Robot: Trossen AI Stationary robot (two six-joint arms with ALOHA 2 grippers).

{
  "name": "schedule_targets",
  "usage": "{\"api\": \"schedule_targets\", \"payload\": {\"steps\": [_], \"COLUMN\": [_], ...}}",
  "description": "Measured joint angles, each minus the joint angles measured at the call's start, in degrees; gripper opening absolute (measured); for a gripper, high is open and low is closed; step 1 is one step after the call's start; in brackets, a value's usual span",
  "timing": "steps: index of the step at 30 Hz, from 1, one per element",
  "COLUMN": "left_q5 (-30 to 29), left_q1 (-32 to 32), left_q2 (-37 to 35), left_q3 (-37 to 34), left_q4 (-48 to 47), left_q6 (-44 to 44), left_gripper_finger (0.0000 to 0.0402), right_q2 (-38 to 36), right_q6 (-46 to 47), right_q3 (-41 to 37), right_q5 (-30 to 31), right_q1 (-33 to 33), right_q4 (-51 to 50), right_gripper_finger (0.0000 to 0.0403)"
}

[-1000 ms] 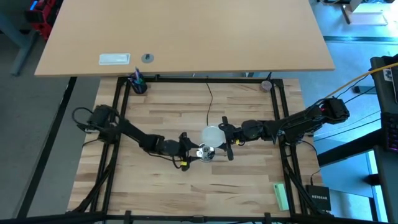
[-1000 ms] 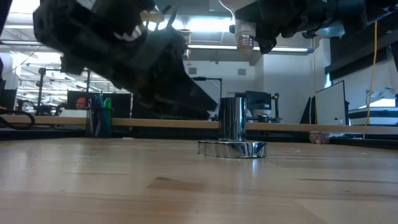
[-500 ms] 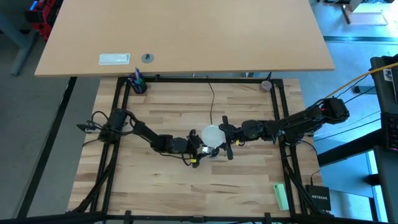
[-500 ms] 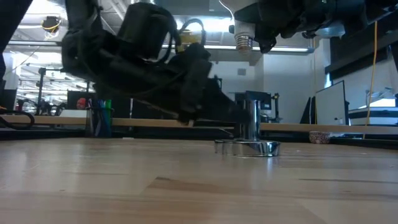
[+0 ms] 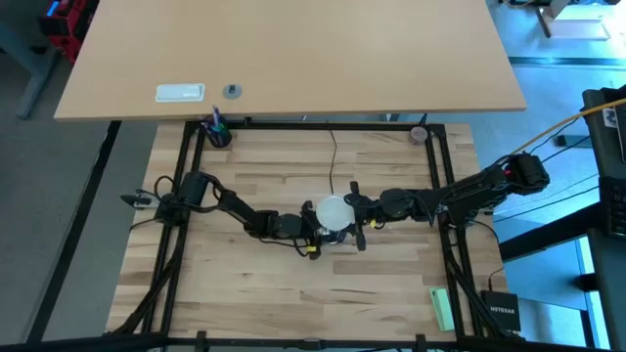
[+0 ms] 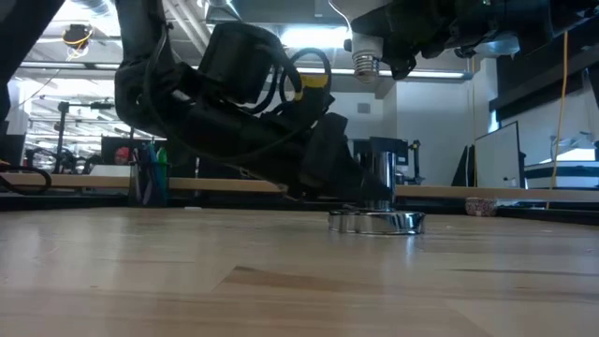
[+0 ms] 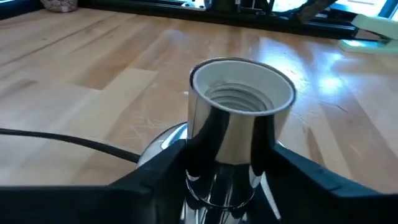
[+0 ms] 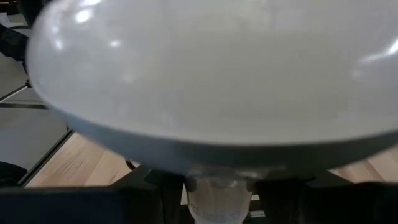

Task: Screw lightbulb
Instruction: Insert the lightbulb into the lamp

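Now both dark arms meet at mid-table over the wooden plank top [image 5: 245,284].
Reaching low from the left, the left gripper [image 7: 231,177] pinches the stem of the shiny round silver metal socket [image 7: 239,118], whose threaded mouth faces up. Just right of it, the right gripper [image 6: 388,56] hangs above, clamping the small frosted white lightbulb [image 5: 334,211], dome up, ribbed silvery base pointing down over the socket.

Frosted lightbulb [image 5: 334,210]; mirror-polished metal socket [image 7: 239,134]
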Motion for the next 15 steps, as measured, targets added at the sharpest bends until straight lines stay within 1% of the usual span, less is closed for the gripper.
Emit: {"api": "schedule_targets", "payload": {"steps": [2,5,7,10,13,15], "left_q5": [0.00,1.24,3.01,6.69,8.54,9.13], "left_q1": [0.27,0.63,0.88,0.89,0.33,-0.24], "left_q2": [0.00,-0.80,-2.69,-8.46,-15.00,-18.85], "left_q3": [0.02,0.00,-0.05,-0.04,0.02,-0.04], "left_q4": [0.14,-0.59,-1.77,-7.18,-14.60,-18.44], "left_q6": [-0.04,0.06,0.20,1.68,2.38,3.38], "left_gripper_finger": [0.0154,0.0153,0.0153,0.0153,0.0153,0.0153], "right_q2": [0.00,0.00,-0.11,-1.06,-2.67,-3.35], "right_q6": [0.02,0.06,0.10,0.11,0.12,0.13], "right_q3": [0.00,0.00,0.00,0.00,0.02,0.05], "right_q5": [0.00,-0.02,-0.02,-0.26,-1.30,-3.20], "right_q1": [0.00,0.00,0.00,0.00,0.00,-0.02], "right_q4": [0.00,0.00,-0.10,-0.68,-0.51,-0.08], "right_gripper_finger": [0.0160,0.0160,0.0161,0.0161,0.0160,0.0160]}}
